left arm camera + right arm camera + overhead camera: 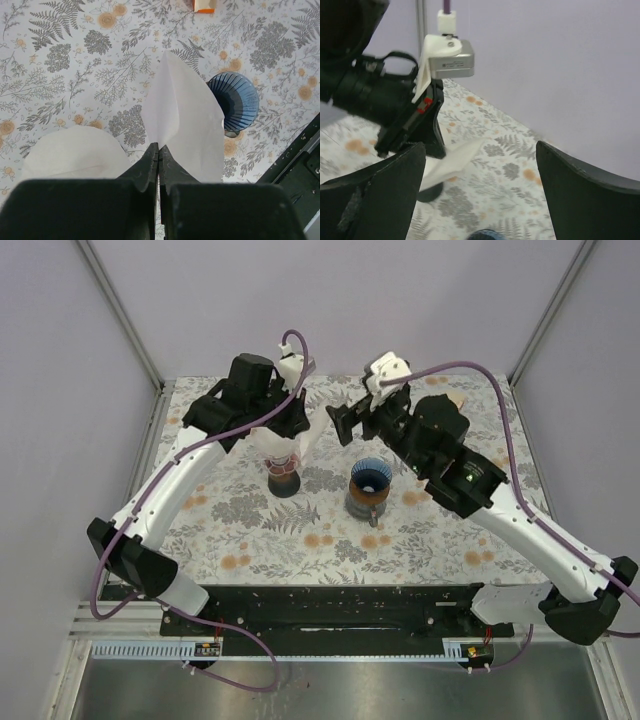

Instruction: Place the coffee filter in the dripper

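The left arm's fingers (148,167) pinch shut on one edge of the white paper coffee filter (182,117), which hangs above the floral table (60,60) beside the blue ribbed dripper (237,100), not over it. The right arm's fingers (380,190) gape wide, empty. Lowered off-centre, the limp paper would likely catch the rim and crumple.

Wht filter (182,125), blue ribbed dripper (237,100).

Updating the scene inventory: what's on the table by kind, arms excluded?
coffee filter: 1
filter stack: 1
blue dripper: 1
orange object, cut off by the frame edge: 1
Total: 4
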